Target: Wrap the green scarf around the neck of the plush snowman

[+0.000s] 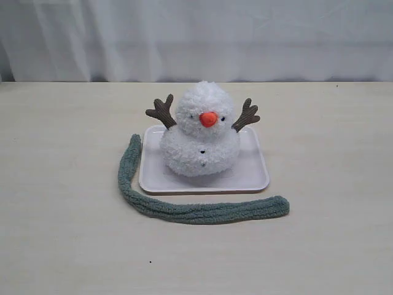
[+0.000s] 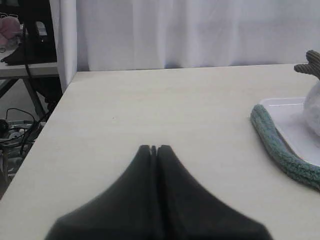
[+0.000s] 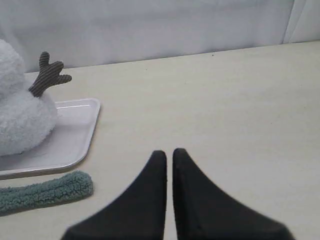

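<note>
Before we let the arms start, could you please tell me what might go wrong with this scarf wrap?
The green scarf lies flat along the tray, so the left pincer reaching for it may nudge that tray. The plush snowman just sits on it; tugging the scarf round its neck could topple it.

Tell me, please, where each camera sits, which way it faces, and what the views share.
Exterior view: in front of the table, facing the plush snowman on the white tray; no robot part shows.
Left wrist view: above the left gripper, low over the table, looking past its shut tips toward the curtain.
Right wrist view: above the right gripper, likewise.
All three share the green scarf, tray and snowman.
</note>
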